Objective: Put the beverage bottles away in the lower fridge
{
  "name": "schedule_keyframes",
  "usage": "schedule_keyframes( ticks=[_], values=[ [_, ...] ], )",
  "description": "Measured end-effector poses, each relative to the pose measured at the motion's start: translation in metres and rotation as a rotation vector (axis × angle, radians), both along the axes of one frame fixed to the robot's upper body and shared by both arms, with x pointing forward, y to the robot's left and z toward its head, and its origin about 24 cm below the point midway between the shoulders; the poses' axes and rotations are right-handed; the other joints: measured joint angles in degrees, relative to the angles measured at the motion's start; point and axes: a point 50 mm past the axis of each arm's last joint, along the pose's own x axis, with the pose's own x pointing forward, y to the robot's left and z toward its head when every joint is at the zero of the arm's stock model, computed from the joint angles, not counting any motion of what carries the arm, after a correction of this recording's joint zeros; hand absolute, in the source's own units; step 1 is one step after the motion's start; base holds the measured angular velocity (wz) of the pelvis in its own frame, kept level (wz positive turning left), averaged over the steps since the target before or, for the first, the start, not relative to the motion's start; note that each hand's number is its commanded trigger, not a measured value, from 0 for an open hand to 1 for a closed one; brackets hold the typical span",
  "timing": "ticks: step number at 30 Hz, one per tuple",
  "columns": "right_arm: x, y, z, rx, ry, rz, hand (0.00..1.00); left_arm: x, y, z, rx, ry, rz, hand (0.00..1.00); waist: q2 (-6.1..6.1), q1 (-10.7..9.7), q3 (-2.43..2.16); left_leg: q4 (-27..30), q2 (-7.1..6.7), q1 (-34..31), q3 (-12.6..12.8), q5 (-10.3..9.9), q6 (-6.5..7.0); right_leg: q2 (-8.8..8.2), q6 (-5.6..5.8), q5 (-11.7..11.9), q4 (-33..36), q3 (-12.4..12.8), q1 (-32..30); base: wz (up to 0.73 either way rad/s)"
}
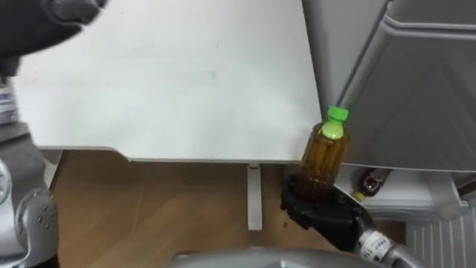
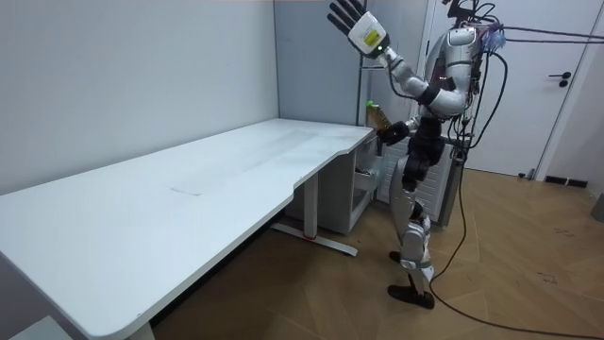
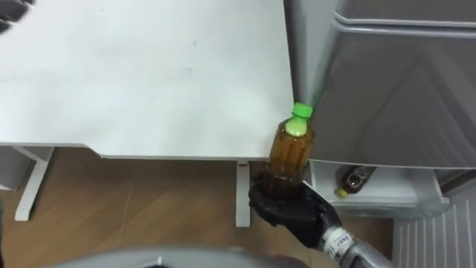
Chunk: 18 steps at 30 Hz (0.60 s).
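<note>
Right hand [image 1: 321,212]: grips upright amber plastic green-capped bottle [image 1: 325,155] near white table [image 1: 163,74] | left hand [image 2: 351,17]: raised overhead, fingers spread

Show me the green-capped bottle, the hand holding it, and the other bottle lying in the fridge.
Green-capped bottle [image 1: 325,158], left eye view, its amber body.
Right hand [image 1: 321,213], left eye view, the black palm under the bottle.
Lying bottle [image 1: 370,182], left eye view, its dark side.
</note>
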Motion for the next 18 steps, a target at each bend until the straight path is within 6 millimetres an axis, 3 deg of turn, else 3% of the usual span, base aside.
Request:
schedule_keyframes(
  ticks=[3, 6, 7, 9, 11, 14, 18],
  values=[
    [-0.011, -0.004, 0.001, -0.026, 0.020, -0.033, 1.00, -0.021, 0.031, -0.003, -0.060, -0.022, 0.279, 0.00, 0.01, 1.64, -0.06, -0.54, -0.05, 1.29, -0.17, 0.00, 0.00, -0.14, -0.02, -0.27, -0.24, -0.31, 1.03, 0.05],
    [-0.018, -0.008, -0.001, -0.056, 0.051, -0.066, 1.00, -0.038, 0.066, -0.023, -0.181, 0.010, 0.548, 0.00, 0.18, 2.75, -0.09, -0.81, -0.34, 1.40, -0.74, 0.04, 0.06, -0.36, 0.11, -0.34, -0.40, -0.74, 1.23, 0.07],
    [-0.020, -0.008, -0.002, -0.061, 0.069, -0.080, 1.00, -0.046, 0.080, -0.035, -0.249, 0.039, 0.637, 0.00, 0.44, 3.58, -0.37, -0.86, -0.39, 1.41, -0.47, 0.04, 0.07, -0.36, 0.15, -0.38, -0.01, -0.34, 0.86, -0.09],
    [-0.020, -0.007, -0.002, -0.069, 0.089, -0.094, 1.00, -0.058, 0.097, -0.055, -0.332, 0.108, 0.756, 0.00, 0.46, 4.50, -0.39, -0.89, -0.46, 1.38, -0.46, 0.04, 0.07, -0.50, 0.17, -0.39, 0.05, -0.51, 0.76, -0.05],
    [-0.016, -0.006, 0.000, -0.074, 0.098, -0.113, 1.00, -0.075, 0.111, -0.088, -0.459, 0.234, 0.871, 0.00, 0.54, 4.90, -0.47, -1.08, -0.59, 1.82, -0.51, 0.06, 0.10, -0.58, 0.26, -0.35, -0.07, -0.54, 1.18, 0.00],
    [-0.011, 0.001, 0.000, -0.061, 0.088, -0.145, 1.00, -0.097, 0.118, -0.134, -0.613, 0.415, 1.003, 0.00, 0.35, 4.72, -0.43, -1.30, -0.62, 2.21, -1.20, 0.06, 0.14, -0.62, 0.30, -0.40, -0.17, -1.02, 1.88, 0.08],
    [-0.008, 0.010, -0.003, -0.026, 0.121, -0.177, 1.00, -0.117, 0.105, -0.182, -0.775, 0.636, 1.067, 0.00, 0.05, 4.77, -0.45, -1.78, -0.62, 2.20, -1.20, 0.09, 0.18, -0.58, 0.32, -0.38, -0.41, -1.10, 2.07, 0.01]
  ],
)
